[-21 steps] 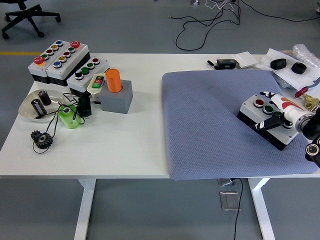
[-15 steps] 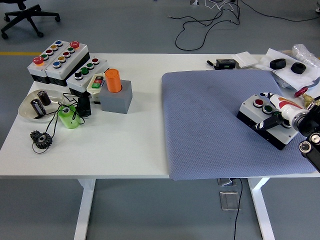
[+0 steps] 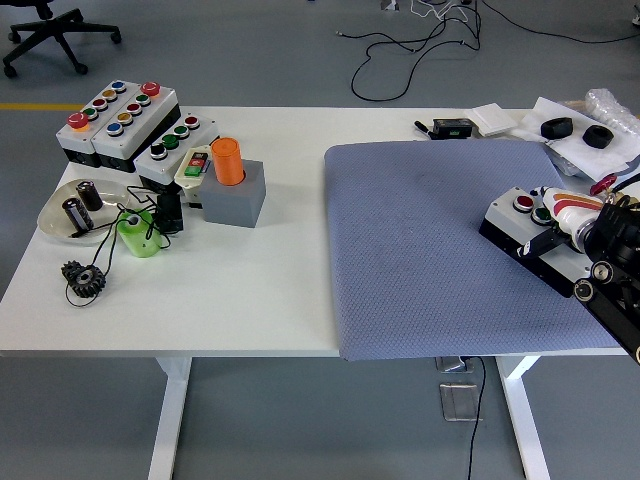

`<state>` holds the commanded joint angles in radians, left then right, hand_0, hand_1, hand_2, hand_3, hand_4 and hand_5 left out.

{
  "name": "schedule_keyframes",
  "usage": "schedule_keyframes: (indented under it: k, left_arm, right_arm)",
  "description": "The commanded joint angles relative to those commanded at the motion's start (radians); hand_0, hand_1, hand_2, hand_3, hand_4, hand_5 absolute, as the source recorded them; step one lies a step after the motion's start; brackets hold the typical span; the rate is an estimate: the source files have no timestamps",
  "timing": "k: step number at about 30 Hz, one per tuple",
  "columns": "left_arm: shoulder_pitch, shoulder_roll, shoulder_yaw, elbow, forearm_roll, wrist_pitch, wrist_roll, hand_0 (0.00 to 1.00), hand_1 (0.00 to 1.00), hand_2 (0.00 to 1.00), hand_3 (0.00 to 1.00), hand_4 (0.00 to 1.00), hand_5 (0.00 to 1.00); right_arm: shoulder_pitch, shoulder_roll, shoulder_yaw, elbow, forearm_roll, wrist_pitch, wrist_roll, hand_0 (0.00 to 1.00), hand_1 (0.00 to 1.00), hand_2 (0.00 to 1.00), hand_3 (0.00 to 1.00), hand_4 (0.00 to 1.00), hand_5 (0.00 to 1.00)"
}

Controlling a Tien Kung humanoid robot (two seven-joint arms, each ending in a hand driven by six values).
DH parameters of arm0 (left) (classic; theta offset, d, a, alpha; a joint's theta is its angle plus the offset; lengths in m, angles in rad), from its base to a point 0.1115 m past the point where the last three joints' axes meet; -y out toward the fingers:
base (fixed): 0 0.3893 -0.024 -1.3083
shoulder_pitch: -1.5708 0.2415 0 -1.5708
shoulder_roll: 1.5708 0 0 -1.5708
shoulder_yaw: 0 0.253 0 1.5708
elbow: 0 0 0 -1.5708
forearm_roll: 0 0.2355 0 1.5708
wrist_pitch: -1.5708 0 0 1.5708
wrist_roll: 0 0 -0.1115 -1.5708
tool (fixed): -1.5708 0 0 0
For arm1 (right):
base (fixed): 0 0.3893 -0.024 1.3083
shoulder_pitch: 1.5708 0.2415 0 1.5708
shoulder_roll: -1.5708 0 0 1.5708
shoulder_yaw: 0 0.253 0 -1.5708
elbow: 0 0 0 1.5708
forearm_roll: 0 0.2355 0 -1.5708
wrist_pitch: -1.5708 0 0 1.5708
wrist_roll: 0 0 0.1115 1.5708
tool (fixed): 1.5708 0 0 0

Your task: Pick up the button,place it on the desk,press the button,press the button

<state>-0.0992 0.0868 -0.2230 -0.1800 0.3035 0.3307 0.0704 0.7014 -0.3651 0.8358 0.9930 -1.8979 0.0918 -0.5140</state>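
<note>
One button box [image 3: 528,232], right robot hand [image 3: 572,222] gripping

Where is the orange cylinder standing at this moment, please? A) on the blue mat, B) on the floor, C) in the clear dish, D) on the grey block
D: the orange cylinder stands upright on the grey block, left of the blue mat.
</note>
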Motion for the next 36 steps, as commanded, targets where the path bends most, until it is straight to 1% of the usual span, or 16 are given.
schedule_keyframes:
  k: [2,3,8,9,13,14,15,17,20,21,23,26,27,28,32,36]
  left_arm:
    - [0.0,0.0,0.003,0.0,-0.004,0.0,-0.001,0.6,0.543,0.506,0.453,0.272,0.98]
    - [0.0,0.0,0.004,0.0,-0.005,0.001,-0.002,0.6,0.542,0.504,0.452,0.272,0.98]
    - [-0.002,0.001,0.006,0.0,-0.011,0.002,-0.004,0.6,0.542,0.504,0.452,0.272,0.98]
    - [-0.002,0.001,0.006,0.0,-0.011,0.002,-0.005,0.6,0.541,0.505,0.448,0.272,0.98]
    - [-0.003,0.001,0.018,0.0,-0.024,0.004,-0.007,0.6,0.541,0.505,0.448,0.272,0.98]
    - [-0.004,0.001,0.016,0.0,-0.021,0.003,-0.007,0.6,0.541,0.505,0.448,0.272,0.98]
    - [-0.004,0.001,0.01,0.0,-0.014,0.003,-0.005,0.6,0.54,0.503,0.448,0.272,0.98]
    - [-0.005,0.001,0.007,0.0,-0.011,0.003,-0.004,0.6,0.54,0.503,0.448,0.272,0.98]
    - [-0.006,0.001,-0.001,0.0,-0.006,0.003,-0.002,0.6,0.54,0.503,0.448,0.272,0.98]
    - [-0.006,0.001,-0.004,0.0,-0.003,0.003,-0.002,0.6,0.54,0.502,0.448,0.272,0.981]
    - [-0.007,0.0,-0.02,0.0,0.014,0.003,0.001,0.6,0.54,0.502,0.448,0.272,0.981]
    - [-0.007,0.001,-0.026,0.0,0.02,0.003,0.001,0.6,0.54,0.502,0.448,0.272,0.981]
    - [-0.007,0.001,-0.031,0.0,0.024,0.004,0.002,0.6,0.54,0.501,0.447,0.272,0.98]
    - [-0.007,0.001,-0.032,0.0,0.026,0.004,0.002,0.6,0.54,0.501,0.447,0.272,0.98]
    - [-0.008,0.001,-0.033,0.0,0.028,0.005,0.002,0.6,0.54,0.501,0.447,0.272,0.98]
    - [-0.009,0.001,-0.044,0.0,0.033,0.006,0.003,0.6,0.539,0.501,0.446,0.272,0.98]
  right_arm:
    - [0.001,-0.001,-0.007,-0.011,-0.003,0.005,-0.003,0.565,0.46,0.464,0.828,0.975,0.193]
    - [0.001,-0.001,-0.009,-0.013,-0.005,0.008,-0.004,0.498,0.383,0.399,0.729,0.971,0.204]
    - [0.009,-0.004,-0.026,-0.02,-0.03,0.023,-0.017,0.498,0.383,0.399,0.729,0.971,0.204]
    - [0.01,-0.005,-0.028,-0.021,-0.032,0.023,-0.018,0.436,0.318,0.351,0.599,0.963,0.202]
    - [0.022,-0.014,-0.063,-0.021,-0.049,0.01,-0.028,0.436,0.318,0.351,0.599,0.963,0.202]
    - [0.024,-0.017,-0.071,-0.02,-0.05,0.003,-0.031,0.436,0.318,0.351,0.599,0.963,0.202]
    - [0.027,-0.02,-0.083,-0.017,-0.051,-0.014,-0.036,0.327,0.211,0.279,0.427,0.857,0.123]
    - [0.028,-0.022,-0.088,-0.016,-0.051,-0.022,-0.038,0.327,0.211,0.279,0.427,0.857,0.123]
    - [0.024,-0.045,-0.104,0.015,-0.034,-0.111,-0.024,0.327,0.211,0.279,0.427,0.857,0.123]
    - [0.024,-0.051,-0.111,0.023,-0.022,-0.131,-0.011,0.297,0.146,0.249,0.401,0.684,0.036]
    - [0.027,-0.076,-0.138,0.058,0.026,-0.193,0.044,0.297,0.146,0.249,0.401,0.684,0.036]
    - [0.031,-0.098,-0.169,0.099,0.04,-0.251,0.094,0.297,0.146,0.249,0.401,0.684,0.036]
    - [0.035,-0.109,-0.186,0.12,0.051,-0.27,0.125,0.327,0.131,0.245,0.403,0.591,0.069]
    - [0.037,-0.115,-0.194,0.133,0.056,-0.282,0.149,0.327,0.131,0.245,0.403,0.591,0.069]
    - [0.056,-0.159,-0.259,0.211,0.061,-0.268,0.298,0.327,0.131,0.245,0.403,0.591,0.069]
    - [0.075,-0.197,-0.311,0.274,-0.011,-0.227,0.434,0.347,0.146,0.252,0.409,0.577,0.06]
